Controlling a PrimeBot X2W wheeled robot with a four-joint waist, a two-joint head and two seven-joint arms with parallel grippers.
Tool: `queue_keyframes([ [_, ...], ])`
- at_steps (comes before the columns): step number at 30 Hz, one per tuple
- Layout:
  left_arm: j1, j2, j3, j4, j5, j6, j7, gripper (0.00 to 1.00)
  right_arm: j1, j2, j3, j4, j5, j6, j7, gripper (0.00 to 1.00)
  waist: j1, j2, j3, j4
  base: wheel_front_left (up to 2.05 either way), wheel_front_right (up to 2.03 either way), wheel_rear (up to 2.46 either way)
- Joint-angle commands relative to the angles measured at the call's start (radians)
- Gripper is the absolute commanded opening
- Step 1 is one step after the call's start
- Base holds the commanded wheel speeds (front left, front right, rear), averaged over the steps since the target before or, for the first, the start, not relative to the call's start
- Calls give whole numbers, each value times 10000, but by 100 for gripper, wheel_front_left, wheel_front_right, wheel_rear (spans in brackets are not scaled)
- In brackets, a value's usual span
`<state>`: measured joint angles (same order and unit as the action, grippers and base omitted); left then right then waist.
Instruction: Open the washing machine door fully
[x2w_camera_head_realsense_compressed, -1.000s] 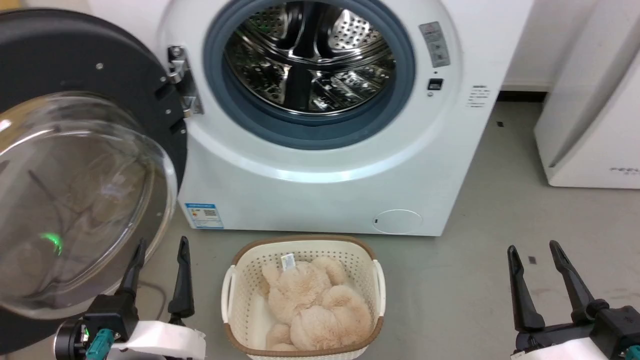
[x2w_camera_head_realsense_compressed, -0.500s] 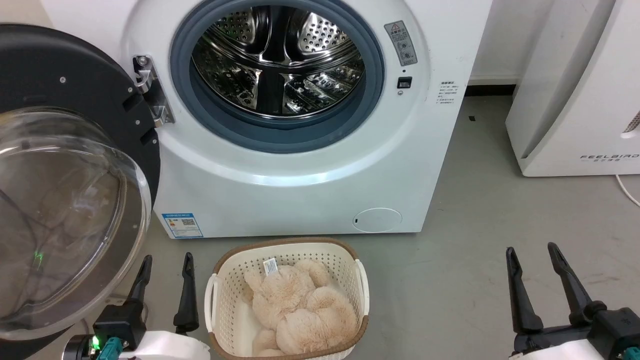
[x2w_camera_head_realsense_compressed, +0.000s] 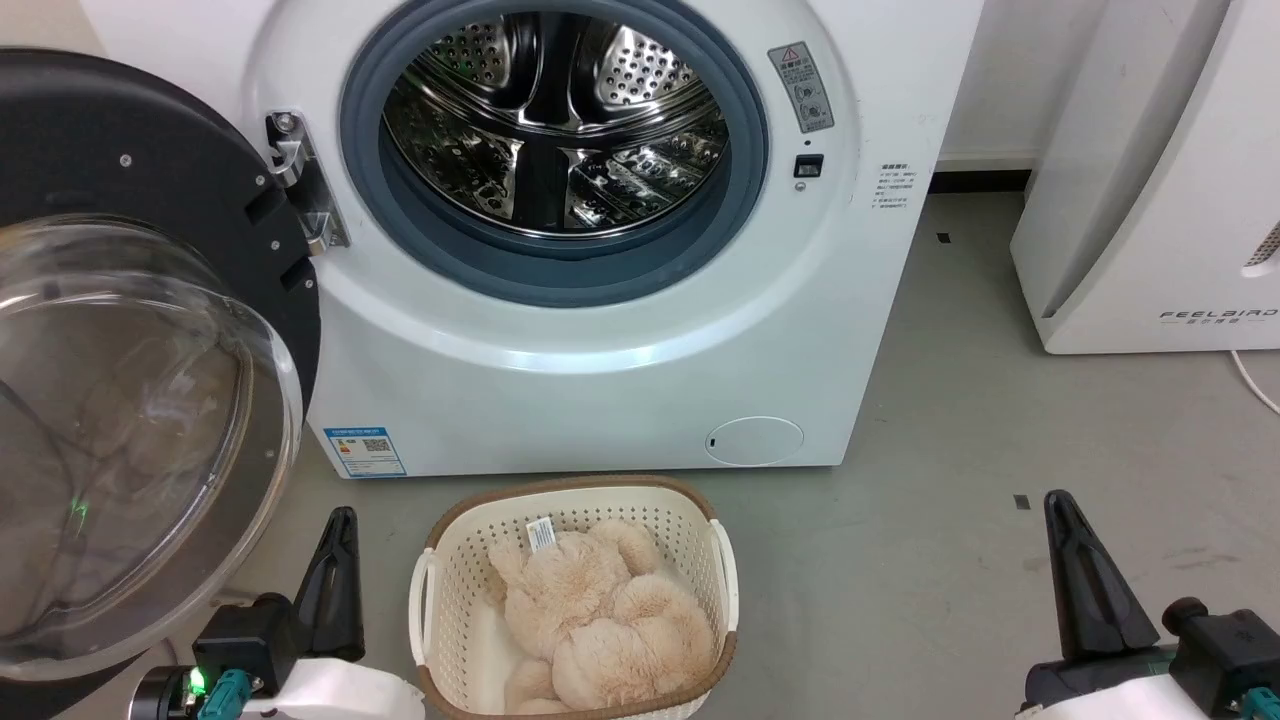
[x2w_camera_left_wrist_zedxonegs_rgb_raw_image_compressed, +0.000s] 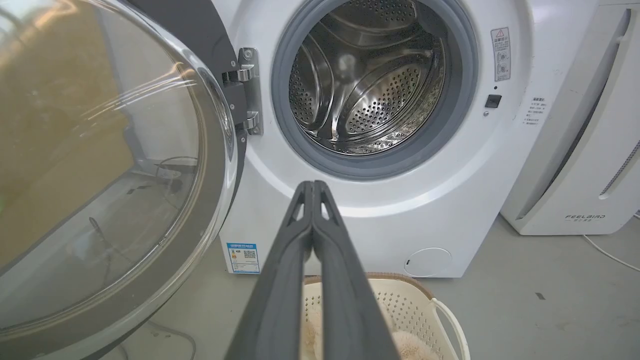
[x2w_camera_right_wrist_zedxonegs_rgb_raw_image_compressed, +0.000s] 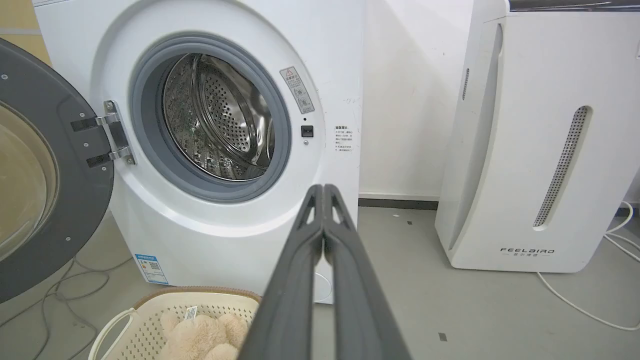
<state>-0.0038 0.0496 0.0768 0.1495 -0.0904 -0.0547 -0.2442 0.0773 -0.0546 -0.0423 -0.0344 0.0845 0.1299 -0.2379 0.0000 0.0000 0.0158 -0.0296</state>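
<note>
In the head view the washing machine door (x2w_camera_head_realsense_compressed: 150, 130) hangs swung wide on its metal hinge (x2w_camera_head_realsense_compressed: 305, 190) at the left of the washing machine (x2w_camera_head_realsense_compressed: 600, 380): a glossy black ring with a bulging clear glass bowl, the steel drum (x2w_camera_head_realsense_compressed: 555, 120) and its grey gasket laid bare beside it. The left gripper (x2w_camera_head_realsense_compressed: 338, 540) rises at the lower left with its jaws pressed together, and the right gripper (x2w_camera_head_realsense_compressed: 1080, 570) at the lower right likewise. Half a second ago both pairs stood apart, while door and machine sit where they were. The door's glass rim lies just to the left of the left jaws, not touching them, and well apart from the right ones. A cream basket (x2w_camera_head_realsense_compressed: 440, 600) holding a beige plush toy (x2w_camera_head_realsense_compressed: 600, 620) stands on the floor between the two. In the left wrist view the closed jaws point at the machine's front below the drum, with the door looming to their left. In the right wrist view the shut jaws point at the machine's right edge, and the door sits far off at the left border.
</note>
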Motion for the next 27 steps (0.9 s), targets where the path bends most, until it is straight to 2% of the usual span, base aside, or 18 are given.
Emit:
queue_keyframes([
  [1,4,1,-19,-75,66,50,55,0,-63,4,24,22,-76,1,51,0,0,0,-1,4,0,0,0],
  [27,11,2,-190,-401,258,164,602,0,-226,13,116,96,-252,2,585,0,0,0,-37,71,0,0,0],
])
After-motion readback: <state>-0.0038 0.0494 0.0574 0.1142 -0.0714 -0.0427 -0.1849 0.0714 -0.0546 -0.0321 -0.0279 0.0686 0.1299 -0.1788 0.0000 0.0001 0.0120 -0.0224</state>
